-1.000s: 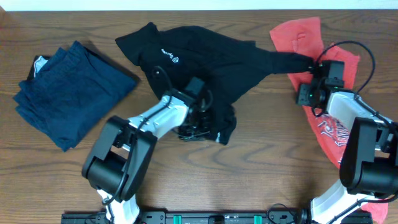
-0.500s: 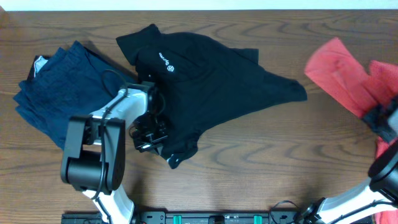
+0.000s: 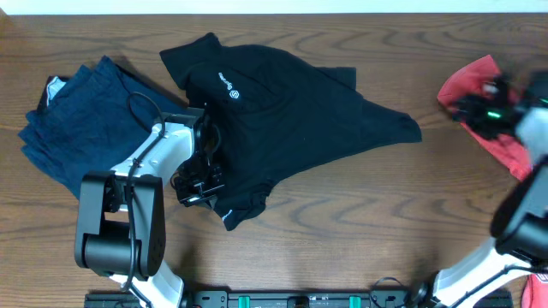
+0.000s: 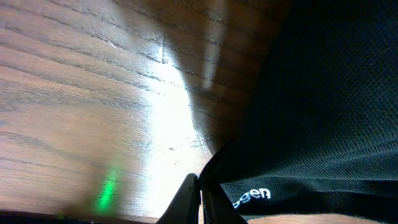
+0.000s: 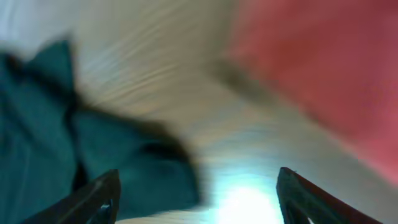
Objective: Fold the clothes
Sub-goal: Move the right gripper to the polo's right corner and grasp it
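Note:
The black T-shirt (image 3: pixel 291 111) with a small white logo lies spread across the middle of the table. My left gripper (image 3: pixel 199 184) is shut on its lower left hem; the left wrist view shows the fingers (image 4: pixel 200 198) pinched on the black fabric (image 4: pixel 323 124) by white lettering. A navy garment (image 3: pixel 86 128) lies crumpled at the left. A red garment (image 3: pixel 492 111) lies at the far right, blurred red in the right wrist view (image 5: pixel 329 74). My right gripper (image 3: pixel 479 109) is over it, open and empty (image 5: pixel 199 199).
The wooden table (image 3: pixel 360 231) runs to a pale wall along the back edge. The navy garment lies close beside my left arm (image 3: pixel 145 162). The right arm (image 3: pixel 531 197) reaches in from the lower right and is blurred by motion.
My left gripper dragged the black shirt's hem left, spreading the shirt out. My right gripper let go of the shirt's sleeve, swung right and now hovers over the red garment, which shifted.

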